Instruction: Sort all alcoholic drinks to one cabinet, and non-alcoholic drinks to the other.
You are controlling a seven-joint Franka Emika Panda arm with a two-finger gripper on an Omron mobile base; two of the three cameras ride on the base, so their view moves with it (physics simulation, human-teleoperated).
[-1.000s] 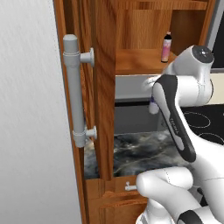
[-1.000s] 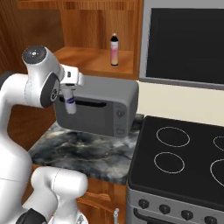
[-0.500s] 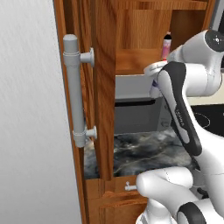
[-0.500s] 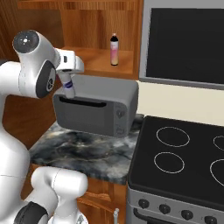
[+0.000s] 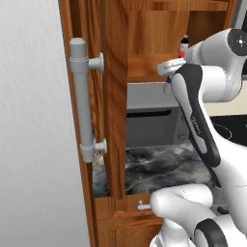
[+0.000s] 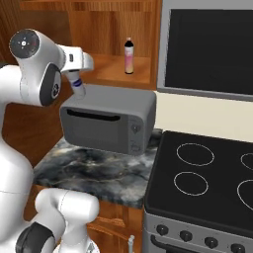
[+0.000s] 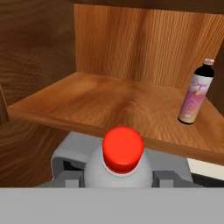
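A white bottle with a red cap (image 7: 122, 161) is pinched by the gripper (image 7: 118, 178) just in front of the open cabinet (image 5: 116, 96) shelf (image 7: 109, 109), above the grey microwave (image 6: 106, 118). A dark-capped pink bottle (image 7: 196, 92) is seen standing upright on that shelf, well apart from the held bottle.

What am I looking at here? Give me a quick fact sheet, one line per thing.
Place: simulated kitchen
Gripper: shut on a red-capped bottle, raised in front of the cabinet shelf
Cabinet: reddish-brown wood, door open, long grey bar handle
On the shelf: pink-labelled dark bottle, upright, toward the right side
Below the shelf: grey microwave on a dark marble counter
Beside it: black stove
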